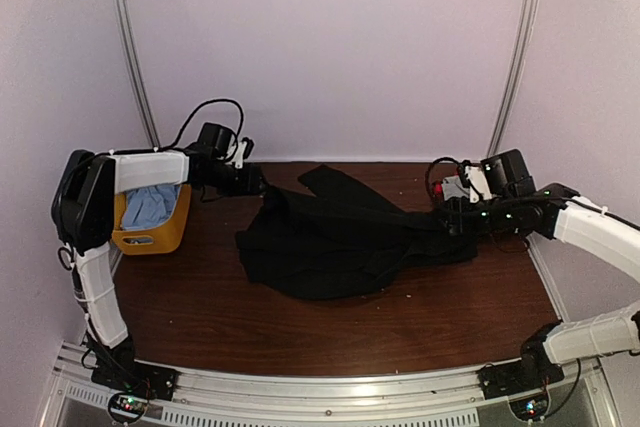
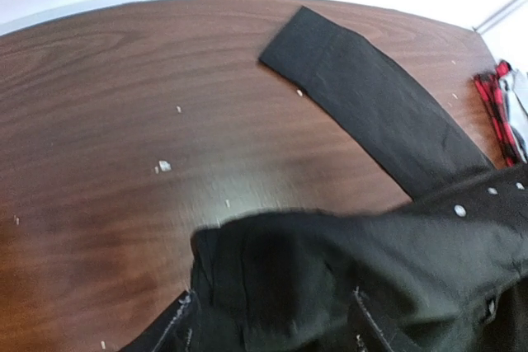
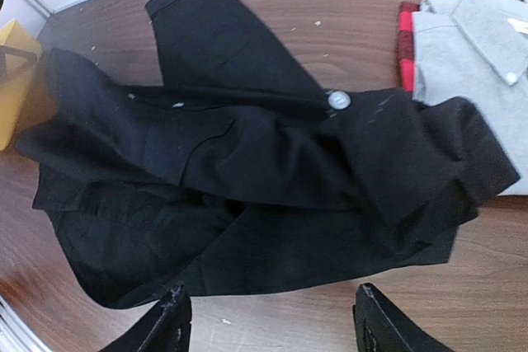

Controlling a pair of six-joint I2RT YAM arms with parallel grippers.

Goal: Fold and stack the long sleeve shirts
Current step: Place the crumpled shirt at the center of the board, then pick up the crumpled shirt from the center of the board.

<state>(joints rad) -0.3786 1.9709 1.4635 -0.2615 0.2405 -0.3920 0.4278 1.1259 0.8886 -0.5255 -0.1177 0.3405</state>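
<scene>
The black shirt (image 1: pixel 340 237) lies crumpled mid-table, one sleeve (image 2: pixel 371 96) stretched toward the back. It also fills the right wrist view (image 3: pixel 247 162). My left gripper (image 1: pixel 260 184) is at the shirt's back left edge. In the left wrist view the left gripper (image 2: pixel 271 319) has its jaws apart, with bunched black fabric between and over them. My right gripper (image 1: pixel 445 219) is at the shirt's right edge. In its wrist view the right gripper (image 3: pixel 272 323) is open and empty over bare table, just short of the hem. The grey shirt (image 3: pixel 470 39) lies folded at the back right.
A yellow basket (image 1: pixel 150 232) with blue cloth inside stands at the left, beside the left arm. A red plaid cloth (image 3: pixel 404 39) lies under the grey shirt. White walls close the back and sides. Small white specks dot the brown table (image 2: pixel 124 121).
</scene>
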